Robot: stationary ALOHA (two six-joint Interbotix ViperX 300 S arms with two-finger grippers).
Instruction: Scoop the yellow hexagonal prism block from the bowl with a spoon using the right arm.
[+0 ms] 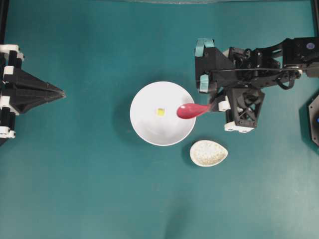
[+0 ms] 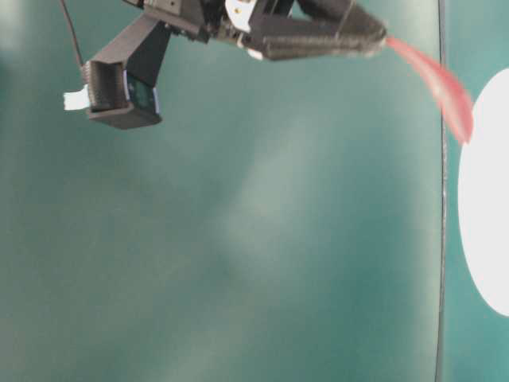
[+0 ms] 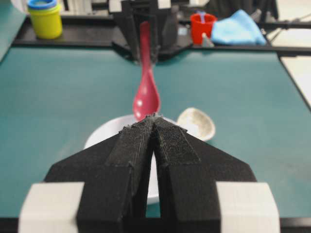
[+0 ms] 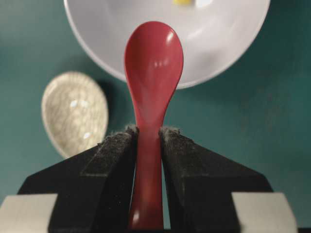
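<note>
A small yellow hexagonal prism block point(image 1: 160, 111) lies near the middle of the white bowl point(image 1: 149, 130). My right gripper point(image 1: 215, 105) is shut on the handle of the pink-red spoon point(image 1: 192, 110), whose scoop hangs over the bowl's right rim, to the right of the block. In the right wrist view the spoon point(image 4: 152, 73) runs straight out from between the pads point(image 4: 112, 145) toward the bowl point(image 4: 228, 34), and the block point(image 4: 182, 2) shows at the top edge. My left gripper point(image 1: 63, 92) is shut, empty, far left of the bowl.
A speckled beige oval spoon rest point(image 1: 208, 153) sits on the teal table just right of and below the bowl. In the left wrist view a yellow tub point(image 3: 44, 18), a red cup point(image 3: 201, 26) and a blue cloth point(image 3: 236, 28) stand beyond the far table edge.
</note>
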